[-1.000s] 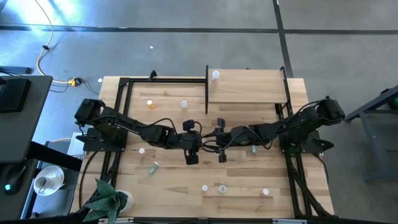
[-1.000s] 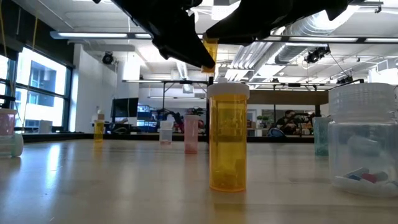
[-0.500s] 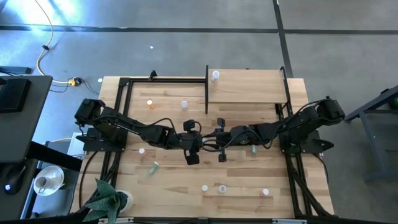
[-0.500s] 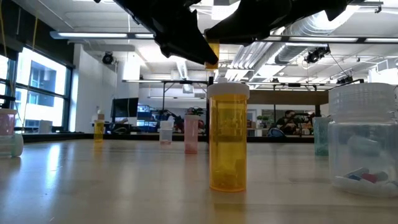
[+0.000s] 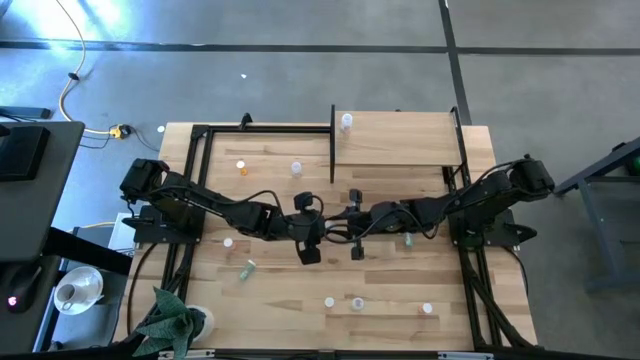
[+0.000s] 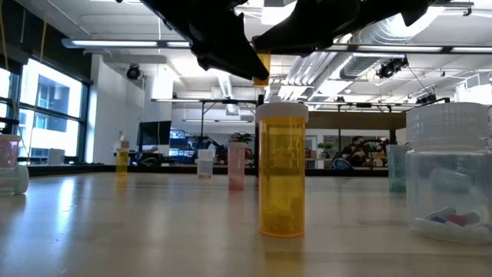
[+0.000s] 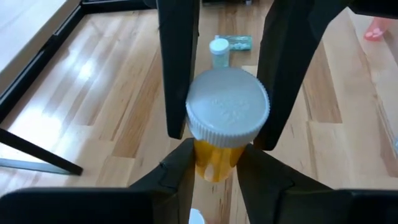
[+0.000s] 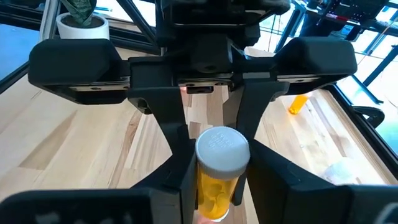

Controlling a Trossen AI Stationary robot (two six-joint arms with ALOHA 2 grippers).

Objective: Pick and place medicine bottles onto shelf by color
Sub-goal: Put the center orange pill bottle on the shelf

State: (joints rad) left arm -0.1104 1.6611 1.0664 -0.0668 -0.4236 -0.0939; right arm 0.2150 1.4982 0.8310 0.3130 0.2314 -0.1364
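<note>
Over the table's middle my left gripper [image 5: 316, 222] and my right gripper [image 5: 347, 222] meet tip to tip. Both are shut on one orange bottle [image 7: 216, 163] with a white cap [image 7: 227, 116], which hangs upright and clear of the table [image 6: 261, 66]. The high view hides it under the grippers. The shelf [image 5: 400, 140], a pale board with black posts, lies at the far right, and a clear bottle [image 5: 346, 122] stands on its far left corner. More bottles stand or lie on the tabletop. My left gripper pinches the bottle's orange body [image 7: 211, 168] below the cap, one finger [image 7: 181, 169] on each side. It comes from the table's left, slanting down. The bottle stands upright, lifted clear. My right gripper has its two fingers [image 7: 178, 74] against opposite sides of the white cap [image 8: 222, 149] and the top of the body. It comes from the table's right, nearly level. The bottle stays upright between them.
On the tabletop are an orange bottle [image 5: 241, 167], a clear one [image 5: 296, 169], a lying green one [image 5: 247, 267], a green one [image 5: 408, 240] and several near the front edge [image 5: 358, 301]. A potted plant [image 5: 175, 320] stands at the near left corner.
</note>
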